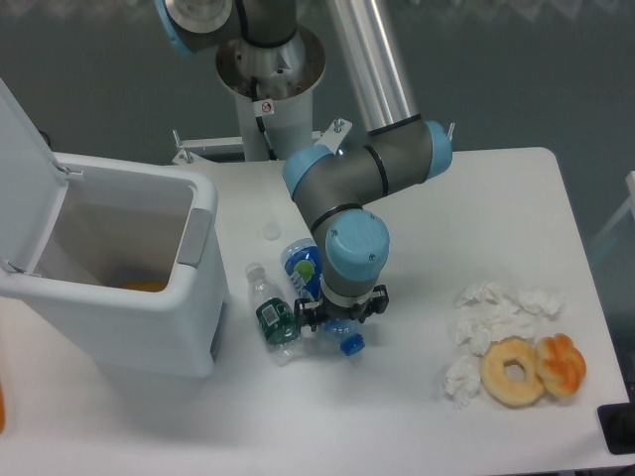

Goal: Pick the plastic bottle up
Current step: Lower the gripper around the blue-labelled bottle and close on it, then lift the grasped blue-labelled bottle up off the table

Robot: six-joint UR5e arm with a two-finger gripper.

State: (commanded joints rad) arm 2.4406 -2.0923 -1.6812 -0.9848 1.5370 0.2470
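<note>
The plastic bottle (304,268) lies on the white table, blue-tinted with a blue label bearing a green-white mark, its blue neck (348,344) pointing toward the front. My gripper (338,317) stands straight over the bottle's upper part with a finger on each side of it. The wrist hides the fingertips, so whether they press on the bottle is unclear. A smaller clear bottle (270,309) with a dark green label lies touching it on the left.
An open white bin (119,278) stands at the left, something orange inside. Crumpled white tissues (491,317) and two doughnuts (534,369) lie at the right front. A small white cap (271,232) rests behind the bottles.
</note>
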